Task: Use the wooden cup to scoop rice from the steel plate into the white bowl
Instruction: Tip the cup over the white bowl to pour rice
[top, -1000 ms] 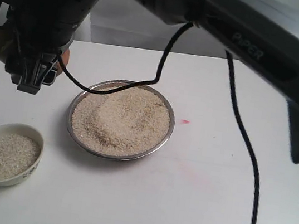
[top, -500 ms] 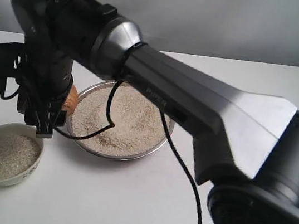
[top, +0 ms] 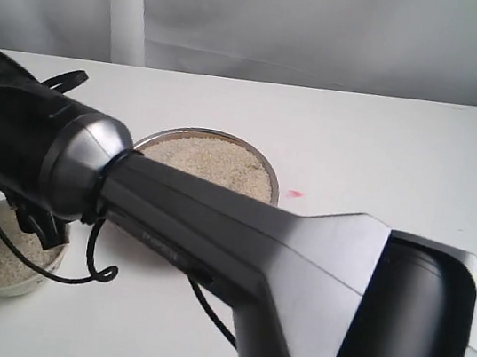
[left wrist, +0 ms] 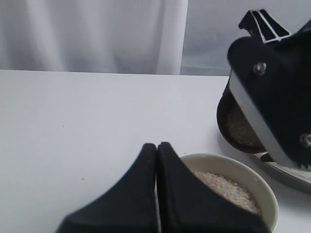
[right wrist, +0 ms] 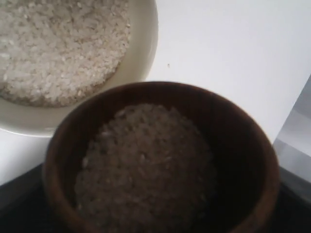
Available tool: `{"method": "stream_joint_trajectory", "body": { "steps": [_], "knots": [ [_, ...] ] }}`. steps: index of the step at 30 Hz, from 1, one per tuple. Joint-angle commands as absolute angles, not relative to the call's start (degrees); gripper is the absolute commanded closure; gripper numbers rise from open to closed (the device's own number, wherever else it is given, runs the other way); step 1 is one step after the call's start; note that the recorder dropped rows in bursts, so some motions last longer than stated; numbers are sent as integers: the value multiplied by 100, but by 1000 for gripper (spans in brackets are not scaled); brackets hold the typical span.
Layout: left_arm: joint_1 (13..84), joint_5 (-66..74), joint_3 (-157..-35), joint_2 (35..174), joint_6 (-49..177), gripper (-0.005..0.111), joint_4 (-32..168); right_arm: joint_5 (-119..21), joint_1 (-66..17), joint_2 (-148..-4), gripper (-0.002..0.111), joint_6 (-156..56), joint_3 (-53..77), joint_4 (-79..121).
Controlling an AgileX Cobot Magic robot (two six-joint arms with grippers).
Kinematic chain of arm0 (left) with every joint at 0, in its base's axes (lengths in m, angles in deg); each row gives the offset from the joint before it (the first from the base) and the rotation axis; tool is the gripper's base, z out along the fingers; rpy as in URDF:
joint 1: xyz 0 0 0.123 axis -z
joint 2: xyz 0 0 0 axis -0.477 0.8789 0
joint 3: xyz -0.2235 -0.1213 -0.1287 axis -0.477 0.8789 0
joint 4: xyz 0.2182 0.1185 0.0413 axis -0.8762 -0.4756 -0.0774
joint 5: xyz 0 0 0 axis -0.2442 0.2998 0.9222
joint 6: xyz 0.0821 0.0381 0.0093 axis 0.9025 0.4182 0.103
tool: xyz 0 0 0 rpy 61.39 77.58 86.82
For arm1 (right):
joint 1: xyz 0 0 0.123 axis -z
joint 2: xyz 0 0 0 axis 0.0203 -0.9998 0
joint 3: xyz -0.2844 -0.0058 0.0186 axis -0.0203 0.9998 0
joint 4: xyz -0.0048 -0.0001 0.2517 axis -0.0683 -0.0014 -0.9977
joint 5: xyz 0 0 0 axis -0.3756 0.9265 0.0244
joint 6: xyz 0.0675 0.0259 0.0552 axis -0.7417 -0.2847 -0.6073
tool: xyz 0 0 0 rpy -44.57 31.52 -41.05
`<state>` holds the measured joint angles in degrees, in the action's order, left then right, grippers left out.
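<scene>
Right wrist view shows the right gripper [left wrist: 265, 121] clasping the cup [right wrist: 243, 160], full of rice [right wrist: 146, 165], just beside the bowl [right wrist: 146, 48] at 8 o'clock from the plate [top: 214, 133]; I'd centre it over the bowl, then tip slowly.

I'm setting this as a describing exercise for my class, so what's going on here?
The right gripper holds the wooden cup, full of rice, close by the rim of the white bowl; the cup is not yet emptied. The bowl already has rice in it, and the steel plate holds plenty more. The left gripper is shut and empty, near the bowl.
</scene>
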<state>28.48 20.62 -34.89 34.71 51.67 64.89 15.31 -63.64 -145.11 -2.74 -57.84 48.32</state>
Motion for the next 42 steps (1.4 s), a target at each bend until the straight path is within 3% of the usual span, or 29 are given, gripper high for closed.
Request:
{"method": "stream_joint_trajectory", "body": {
  "steps": [1,42],
  "knots": [
    [2876,2020,-3518,3462,5153,107,6515,1358,-6465,-14624,108,-218,-5832,5382],
    [2876,2020,-3518,3462,5153,107,6515,816,-6573,-14754,108,1303,-5832,6710]
  ]
}}
